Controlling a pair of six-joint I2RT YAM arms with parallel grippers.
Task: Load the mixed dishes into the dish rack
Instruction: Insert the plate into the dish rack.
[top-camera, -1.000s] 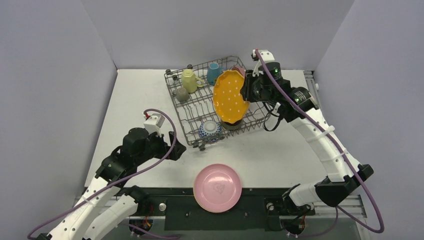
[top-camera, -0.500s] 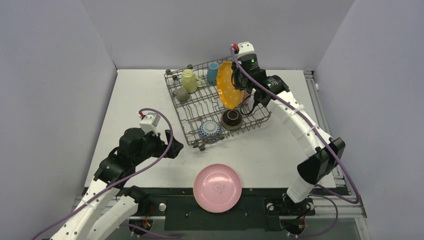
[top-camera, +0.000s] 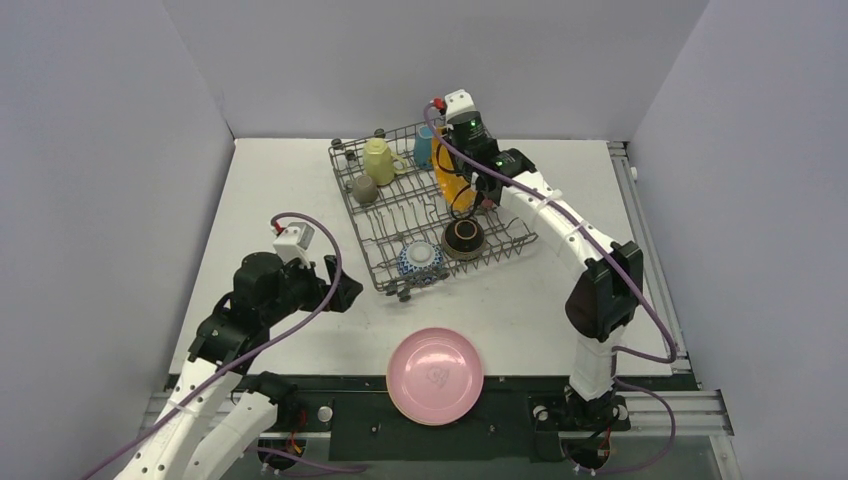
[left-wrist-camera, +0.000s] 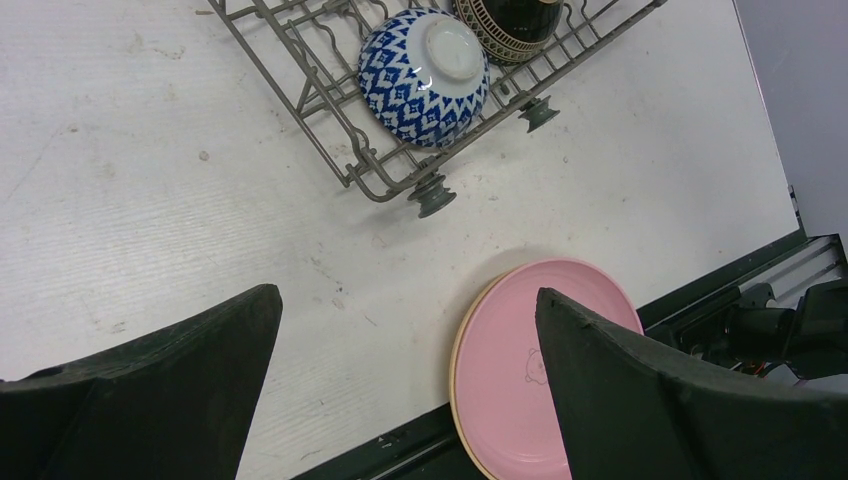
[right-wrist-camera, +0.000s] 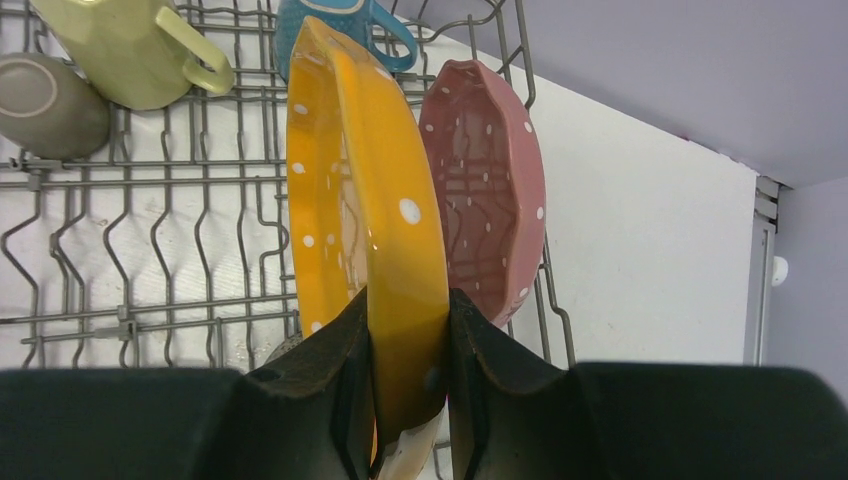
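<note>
- Dish rack (top-camera: 395, 215): sits skewed at the far middle of the table. Its upright tines form slots, so plates go in on edge.
- Orange plate (right-wrist-camera: 370, 200): turned on edge over the rack's far right rows, probably to slip between tines. The right gripper (right-wrist-camera: 405, 330) is pinched narrow on its upper rim. Cannot tell if the plate is seated.
- Pink plate (top-camera: 435, 375): flat at the near table edge, part over the black rail, not yet loaded. The overhang probably leaves the rim free for a pinch.
- Left gripper (left-wrist-camera: 408, 300): jaws wide and empty, hovering left of the rack corner and the pink plate, likely ready for it.
- Pink dotted plate (right-wrist-camera: 490, 180): stands on edge in the rack, just beside the orange one.
- Blue-white bowl (left-wrist-camera: 425, 60) and dark-brown bowl (top-camera: 463, 237): upturned at the near corner.
- Pale-yellow mug (right-wrist-camera: 130, 50), light-blue mug (right-wrist-camera: 345, 25), grey mug (right-wrist-camera: 45, 105): grouped at the far end.
</note>
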